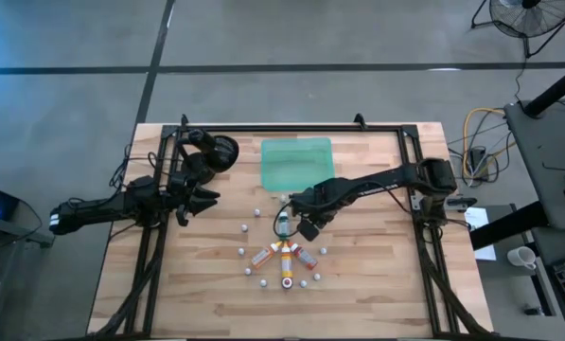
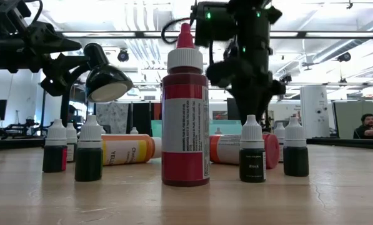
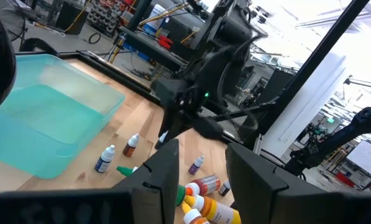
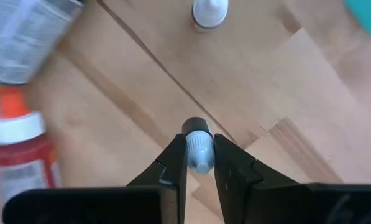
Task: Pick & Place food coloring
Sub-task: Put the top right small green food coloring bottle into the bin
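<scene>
right pincer (image 4: 200,163) grasps small bottle (image 4: 198,147) | left pincer (image 3: 201,167) released | tray (image 1: 296,161)

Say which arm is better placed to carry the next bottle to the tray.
Right. Its gripper is already shut on a small bottle close to the green tray. The left gripper waits open at the table's left side, away from the bottles.

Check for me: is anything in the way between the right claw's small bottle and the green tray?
Nothing visible is. The right claw is shut on a small bottle, just off the near edge of the green tray. Most other bottles lie on the far side from the tray.
</scene>
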